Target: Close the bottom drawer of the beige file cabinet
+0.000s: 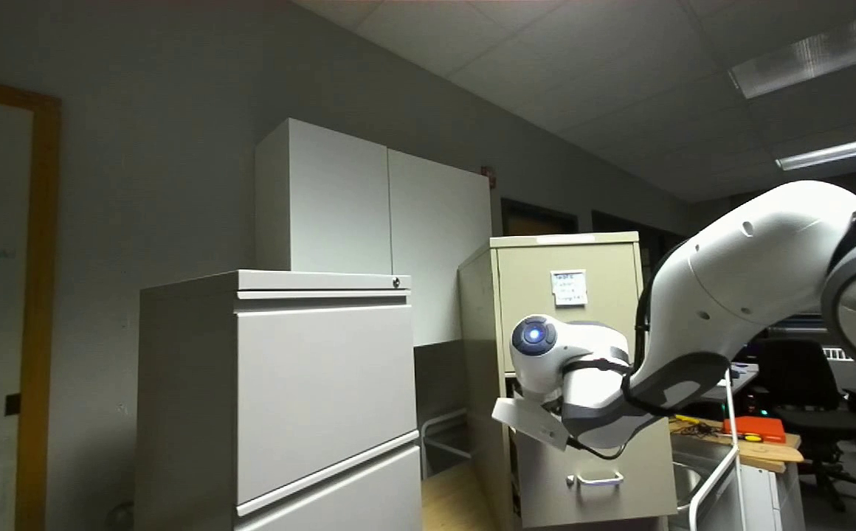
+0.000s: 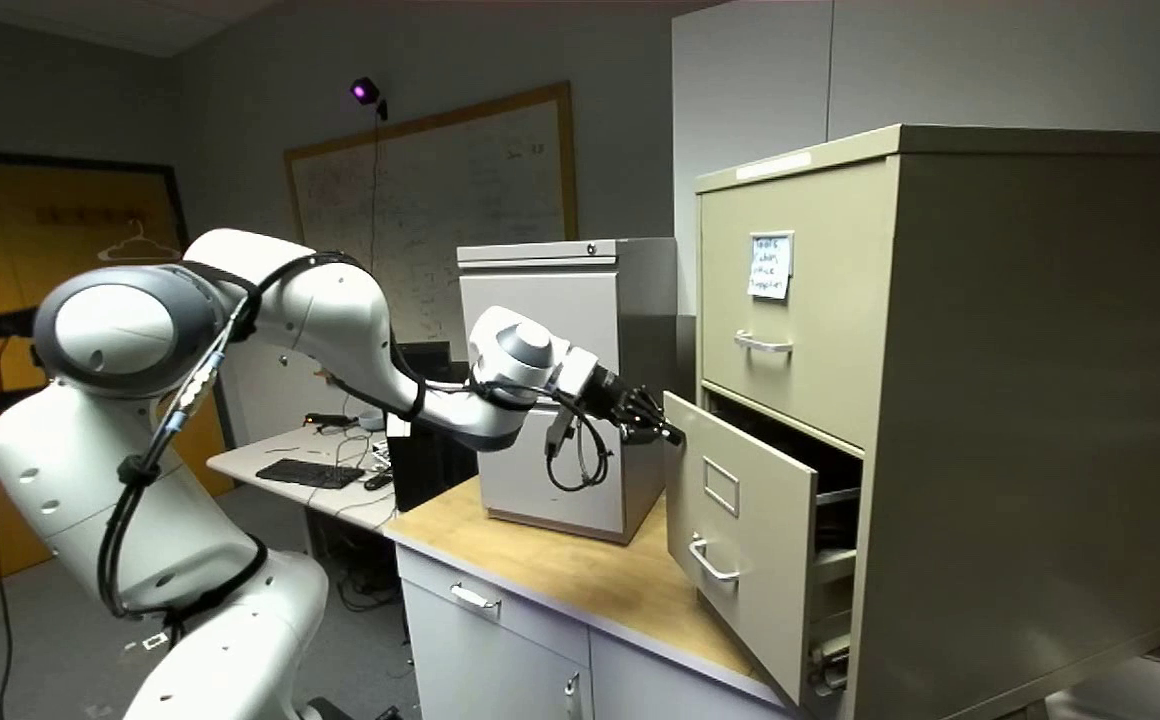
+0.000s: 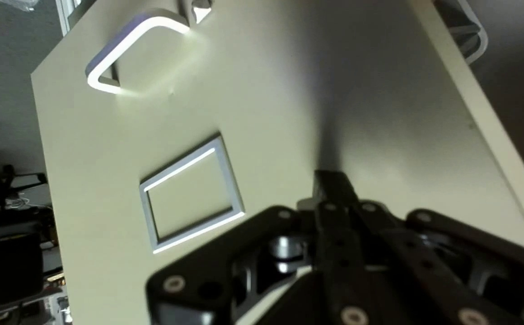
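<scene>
the beige cabinet [image 2: 990,420] stands in both exterior views, its top drawer [image 2: 825,320] flush and its bottom drawer [image 2: 765,540] partway out. i'd expect that drawer to be fairly heavy but to roll once it starts; the front looks like stiff painted metal, hard to hurt, and smooth enough for a tip to skid. closing it should need no grasp, just a straight push, best near the middle, since force off to one side could make it bind. the gripper [image 3: 334,185] is at the upper part of the front, near one side edge, jaws together with nothing between them. the handle [image 3: 119,45] is free, and suits pulling better than pushing.

the cabinet's lower front is cut off in both exterior views. inside the drawer it is mostly too dark to read. in an exterior view the arm [image 1: 745,280] hides the gripper, and i can't tell whether it touches the front or stands just short.
</scene>
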Action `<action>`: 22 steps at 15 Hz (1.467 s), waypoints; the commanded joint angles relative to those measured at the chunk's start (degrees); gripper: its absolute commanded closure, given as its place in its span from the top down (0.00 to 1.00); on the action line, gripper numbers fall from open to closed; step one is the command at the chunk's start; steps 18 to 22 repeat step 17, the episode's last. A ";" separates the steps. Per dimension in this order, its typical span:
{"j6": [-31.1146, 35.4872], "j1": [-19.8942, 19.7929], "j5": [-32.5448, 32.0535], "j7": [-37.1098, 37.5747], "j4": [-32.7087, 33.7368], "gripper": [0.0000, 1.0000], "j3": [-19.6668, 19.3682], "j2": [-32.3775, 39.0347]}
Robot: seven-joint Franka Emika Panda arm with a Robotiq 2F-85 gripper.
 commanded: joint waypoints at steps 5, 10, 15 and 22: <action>-17.12 18.60 -24.34 14.01 13.91 0.00 -9.61 17.28; -20.46 34.05 -29.35 15.18 18.28 0.00 -24.66 22.73; -18.06 39.34 -28.35 14.60 21.08 0.00 -31.42 24.97; -17.64 40.40 -28.25 14.40 20.86 0.00 -32.67 24.69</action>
